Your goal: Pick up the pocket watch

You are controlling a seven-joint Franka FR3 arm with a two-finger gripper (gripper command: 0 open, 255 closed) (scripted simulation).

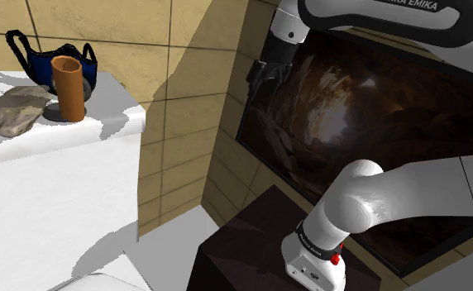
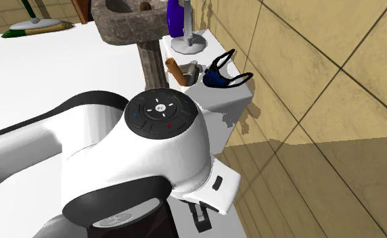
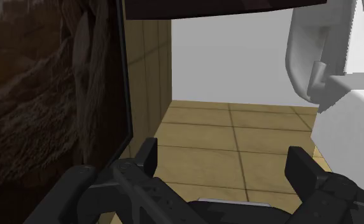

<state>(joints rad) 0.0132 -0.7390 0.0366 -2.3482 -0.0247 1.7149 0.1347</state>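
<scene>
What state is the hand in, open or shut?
Open. In the wrist view the hand has its two black fingers apart, nothing held between them.

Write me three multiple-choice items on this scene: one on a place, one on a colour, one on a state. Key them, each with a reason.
1. Where does the brown cylinder stand?
A) on the white counter, in front of the bag
B) on the floor
C) on the robot's stand

2. What colour is the bag's body?
A) red
B) dark blue
C) green

3. How is the gripper?
A) shut on the cylinder
B) shut on nothing
C) open and empty

Key:
1 A: the shoulder view shows it on the counter, overlapping the bag behind it.
2 B: the body is dark blue, with black straps.
3 C: in the wrist view the fingers stand apart, with just floor tiles between them.
</scene>
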